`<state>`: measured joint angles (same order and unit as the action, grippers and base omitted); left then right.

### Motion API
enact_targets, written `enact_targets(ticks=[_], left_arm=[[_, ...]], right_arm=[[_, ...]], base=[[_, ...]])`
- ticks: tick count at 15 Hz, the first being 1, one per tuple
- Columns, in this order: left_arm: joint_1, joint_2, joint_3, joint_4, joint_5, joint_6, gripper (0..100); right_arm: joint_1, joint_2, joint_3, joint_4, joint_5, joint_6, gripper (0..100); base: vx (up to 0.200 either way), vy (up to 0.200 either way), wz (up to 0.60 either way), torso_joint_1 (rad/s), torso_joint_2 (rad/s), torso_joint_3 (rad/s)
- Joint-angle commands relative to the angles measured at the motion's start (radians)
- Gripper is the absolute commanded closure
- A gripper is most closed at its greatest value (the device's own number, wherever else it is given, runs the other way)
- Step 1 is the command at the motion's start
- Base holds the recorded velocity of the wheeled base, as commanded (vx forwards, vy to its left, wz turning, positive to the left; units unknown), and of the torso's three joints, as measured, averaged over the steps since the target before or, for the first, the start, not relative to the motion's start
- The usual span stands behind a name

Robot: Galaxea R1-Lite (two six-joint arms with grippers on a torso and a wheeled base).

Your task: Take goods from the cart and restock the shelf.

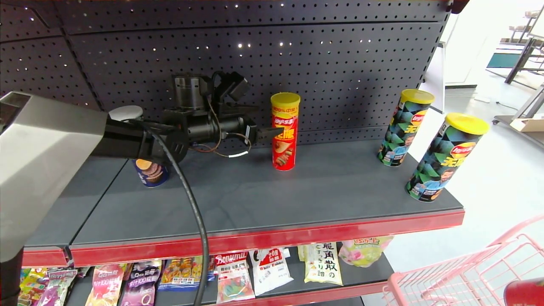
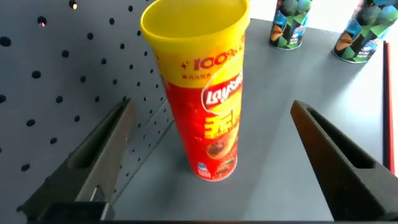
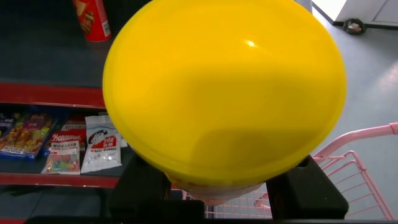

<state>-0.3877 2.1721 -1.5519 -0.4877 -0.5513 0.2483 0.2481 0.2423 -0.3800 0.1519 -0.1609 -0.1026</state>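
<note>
On your far left, a blue can (image 1: 151, 172) stands half hidden behind the left arm. Your left gripper (image 1: 267, 132) is spread wide. The left wrist view shows its fingers (image 2: 99, 155) either side of the upright red can (image 1: 284, 131), not touching it, close to the pegboard (image 1: 340, 63). Bare shelf (image 1: 255, 199) runs right to the rear green can (image 1: 406, 127) and the front green can (image 1: 446, 157) at the corner edge. Lower right is the pink cart (image 1: 467, 272). Your right gripper (image 3: 227, 193) is clamped on a yellow-lidded can (image 3: 224, 87).
</note>
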Motion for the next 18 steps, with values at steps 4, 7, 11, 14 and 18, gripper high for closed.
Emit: enact_targets(ticks=[4, 7, 11, 14, 18], left_arm=[[-0.028, 0.084, -0.112, 0.0, 0.004, -0.006, 0], [-0.031, 0.107, -0.146, 0.003, 0.004, -0.006, 0], [-0.031, 0.132, -0.169, 0.006, 0.005, -0.006, 0], [-0.031, 0.153, -0.203, 0.009, 0.005, -0.006, 0], [-0.031, 0.179, -0.264, 0.041, 0.027, -0.011, 0]], right_arm=[[0.0, -0.002, 0.0, 0.0, 0.0, 0.0, 100], [0.0, -0.002, 0.0, 0.0, 0.0, 0.0, 100], [0.0, -0.002, -0.005, 0.0, 0.0, 0.0, 100], [0.0, -0.002, -0.005, 0.001, 0.0, 0.0, 100], [0.0, -0.002, -0.005, 0.005, 0.0, 0.0, 100]], base=[[0.0, 0.0, 0.0, 0.0, 0.0, 0.0], [0.0, 0.0, 0.0, 0.0, 0.0, 0.0], [0.0, 0.0, 0.0, 0.0, 0.0, 0.0], [0.0, 0.0, 0.0, 0.0, 0.0, 0.0], [0.0, 0.0, 0.0, 0.0, 0.0, 0.0]])
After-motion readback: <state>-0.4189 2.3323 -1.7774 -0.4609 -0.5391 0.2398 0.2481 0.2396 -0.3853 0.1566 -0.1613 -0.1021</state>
